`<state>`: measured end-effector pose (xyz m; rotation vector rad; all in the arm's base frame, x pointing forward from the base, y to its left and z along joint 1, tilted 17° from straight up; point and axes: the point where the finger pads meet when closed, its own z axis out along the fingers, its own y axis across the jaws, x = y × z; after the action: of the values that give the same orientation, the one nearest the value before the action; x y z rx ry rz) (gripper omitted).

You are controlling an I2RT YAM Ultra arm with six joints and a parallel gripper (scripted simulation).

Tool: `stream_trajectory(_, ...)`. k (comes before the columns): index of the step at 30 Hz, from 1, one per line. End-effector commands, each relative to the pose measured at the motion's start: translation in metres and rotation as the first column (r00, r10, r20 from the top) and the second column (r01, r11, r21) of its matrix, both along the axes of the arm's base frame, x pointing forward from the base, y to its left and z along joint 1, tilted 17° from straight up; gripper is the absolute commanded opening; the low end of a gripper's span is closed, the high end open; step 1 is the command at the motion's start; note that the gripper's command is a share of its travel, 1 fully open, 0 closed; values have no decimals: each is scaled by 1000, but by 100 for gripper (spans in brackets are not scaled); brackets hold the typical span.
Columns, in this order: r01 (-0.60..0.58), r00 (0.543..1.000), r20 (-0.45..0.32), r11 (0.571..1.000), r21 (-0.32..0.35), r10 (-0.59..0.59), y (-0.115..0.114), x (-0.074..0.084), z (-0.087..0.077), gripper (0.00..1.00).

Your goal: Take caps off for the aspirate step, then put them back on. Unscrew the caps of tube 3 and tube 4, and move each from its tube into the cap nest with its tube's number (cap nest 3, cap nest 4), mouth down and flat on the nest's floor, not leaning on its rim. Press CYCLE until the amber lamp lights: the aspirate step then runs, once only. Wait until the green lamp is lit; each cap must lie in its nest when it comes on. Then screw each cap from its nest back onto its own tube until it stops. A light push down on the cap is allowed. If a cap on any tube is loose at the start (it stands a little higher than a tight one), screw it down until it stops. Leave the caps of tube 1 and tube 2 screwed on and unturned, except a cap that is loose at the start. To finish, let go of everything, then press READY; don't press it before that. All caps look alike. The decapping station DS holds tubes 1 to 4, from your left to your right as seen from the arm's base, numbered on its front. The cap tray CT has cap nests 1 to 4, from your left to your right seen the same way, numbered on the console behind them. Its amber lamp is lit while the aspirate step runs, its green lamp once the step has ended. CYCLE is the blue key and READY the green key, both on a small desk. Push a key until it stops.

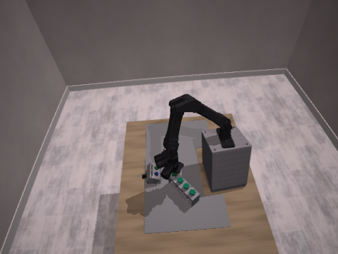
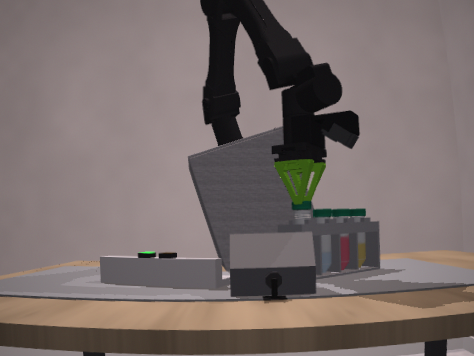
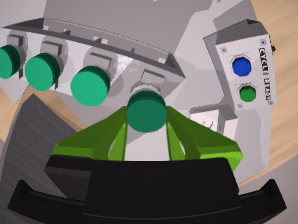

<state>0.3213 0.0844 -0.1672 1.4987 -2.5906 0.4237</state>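
Observation:
My gripper (image 1: 171, 173) (image 2: 301, 202) (image 3: 146, 112) is shut on the green cap (image 2: 301, 205) (image 3: 147, 110) over tube 4, the end tube nearest the key desk. This cap stands a little higher than the other three caps (image 2: 341, 213) (image 3: 91, 86), and the tube's white threaded neck (image 2: 302, 215) shows under it. The decapping station (image 1: 190, 200) (image 2: 369, 229) (image 3: 100, 35) holds all the tubes. On the cap tray's console (image 2: 160, 272) the green lamp (image 2: 146, 254) is lit and the amber lamp (image 2: 168, 254) is dark. The nests are hidden.
The key desk (image 1: 152, 175) (image 2: 272, 260) (image 3: 229, 44) stands right beside the station, with the blue key (image 1: 156, 173) (image 3: 241, 67) and the green key (image 3: 248, 92). The arm's grey pedestal (image 1: 228, 164) stands behind the station.

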Motion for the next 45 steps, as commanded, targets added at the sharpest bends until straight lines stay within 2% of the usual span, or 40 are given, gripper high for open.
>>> stream_trajectory(1, -10, 1000, 10, 1000, 6, 10, 5, 2, 3, 0)
stream_trajectory(37, -10, 1000, 10, 1000, 5, 10, 3, 2, -7, 0)
stream_trajectory(38, -10, 1000, 10, 1000, 5, 10, 3, 2, -7, 49)
stream_trajectory(45, -10, 1000, 10, 1000, 6, 10, 3, 2, -7, 49)
